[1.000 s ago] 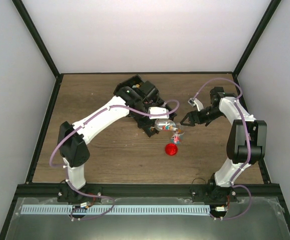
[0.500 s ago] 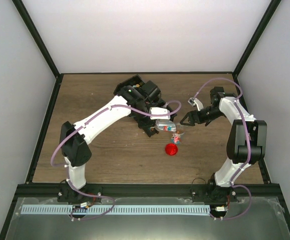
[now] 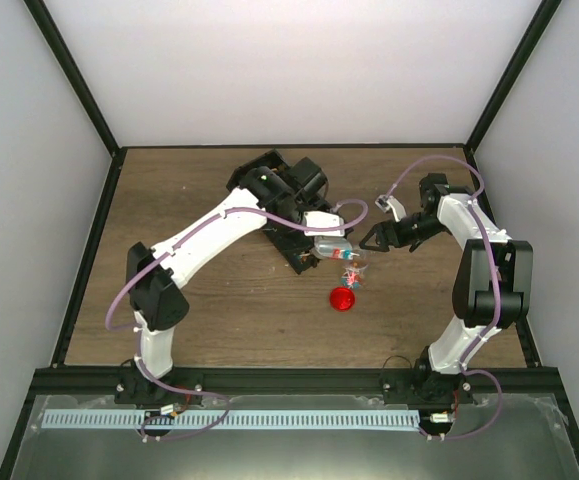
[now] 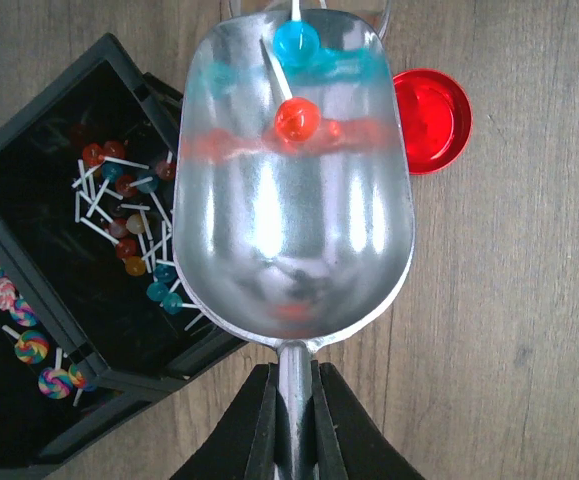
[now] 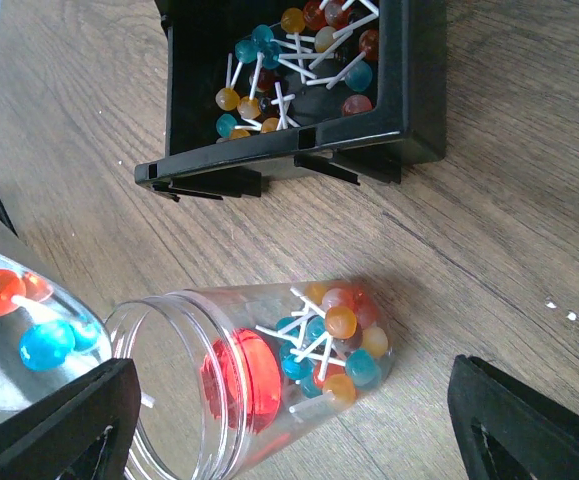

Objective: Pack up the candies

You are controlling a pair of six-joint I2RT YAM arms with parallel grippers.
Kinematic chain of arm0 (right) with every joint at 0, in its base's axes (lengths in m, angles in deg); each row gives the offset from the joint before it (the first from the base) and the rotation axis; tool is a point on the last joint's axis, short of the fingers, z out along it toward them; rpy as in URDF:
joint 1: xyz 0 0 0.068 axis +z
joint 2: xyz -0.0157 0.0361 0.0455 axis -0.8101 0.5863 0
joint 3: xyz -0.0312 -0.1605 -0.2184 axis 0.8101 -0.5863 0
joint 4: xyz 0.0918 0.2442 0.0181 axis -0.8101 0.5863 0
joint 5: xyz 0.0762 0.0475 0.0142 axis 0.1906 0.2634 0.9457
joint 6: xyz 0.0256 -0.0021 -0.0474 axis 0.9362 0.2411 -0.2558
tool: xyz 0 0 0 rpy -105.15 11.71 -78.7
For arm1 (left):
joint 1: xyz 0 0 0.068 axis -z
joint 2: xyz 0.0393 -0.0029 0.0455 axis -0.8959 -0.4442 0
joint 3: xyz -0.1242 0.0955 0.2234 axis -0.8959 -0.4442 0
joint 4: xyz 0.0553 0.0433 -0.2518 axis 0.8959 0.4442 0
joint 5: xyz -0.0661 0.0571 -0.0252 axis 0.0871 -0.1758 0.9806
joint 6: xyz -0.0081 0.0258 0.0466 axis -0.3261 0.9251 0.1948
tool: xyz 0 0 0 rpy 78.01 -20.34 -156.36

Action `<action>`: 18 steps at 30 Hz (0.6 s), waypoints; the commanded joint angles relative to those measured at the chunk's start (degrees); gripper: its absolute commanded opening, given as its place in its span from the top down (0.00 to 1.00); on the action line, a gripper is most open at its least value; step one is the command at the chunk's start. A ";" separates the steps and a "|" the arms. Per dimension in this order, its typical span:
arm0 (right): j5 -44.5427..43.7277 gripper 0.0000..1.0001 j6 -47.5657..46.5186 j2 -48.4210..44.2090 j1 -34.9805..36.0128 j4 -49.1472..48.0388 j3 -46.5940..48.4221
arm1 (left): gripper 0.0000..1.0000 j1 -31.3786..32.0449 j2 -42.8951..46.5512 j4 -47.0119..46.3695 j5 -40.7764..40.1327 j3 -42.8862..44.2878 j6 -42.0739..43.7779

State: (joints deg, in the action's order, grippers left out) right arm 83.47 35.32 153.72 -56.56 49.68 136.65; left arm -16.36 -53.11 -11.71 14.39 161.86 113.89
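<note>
The candies are small ball lollipops on white sticks. A blue and an orange one (image 4: 296, 118) lie near the front lip of a silvery metal scoop (image 4: 294, 200). My left gripper (image 4: 292, 378) is shut on the scoop's handle. The scoop's lip hangs by the mouth of a clear jar (image 5: 269, 370), which holds several more candies (image 5: 339, 345) at its bottom. My right gripper (image 5: 294, 405) is open, its fingers wide apart above the jar and not touching it. More candies (image 5: 289, 60) lie in a black bin (image 5: 399, 100).
A round red lid (image 4: 431, 120) lies on the wooden table beside the scoop in the left wrist view and shows through the jar in the right wrist view. The bin's other compartment holds swirl lollipops (image 4: 19, 320). Black frame posts border the table.
My left arm has shifted the scoop slightly to the right, toward the jar. The right arm has not moved.
</note>
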 commanded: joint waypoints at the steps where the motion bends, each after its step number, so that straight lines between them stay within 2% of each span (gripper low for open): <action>1: 0.97 0.13 0.27 -0.17 -0.33 -0.38 0.45 | 0.96 0.91 -1.41 1.88 -1.21 2.95 -0.01; 18: 1.02 0.13 0.61 -0.18 -0.35 -0.90 0.60 | 0.96 2.71 -2.57 4.63 -4.29 6.75 -0.72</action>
State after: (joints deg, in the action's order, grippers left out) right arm 83.47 35.38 153.72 -56.56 49.42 136.65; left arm -14.07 -55.53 -8.56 10.89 166.30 113.82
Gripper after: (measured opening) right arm 0.867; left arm 0.096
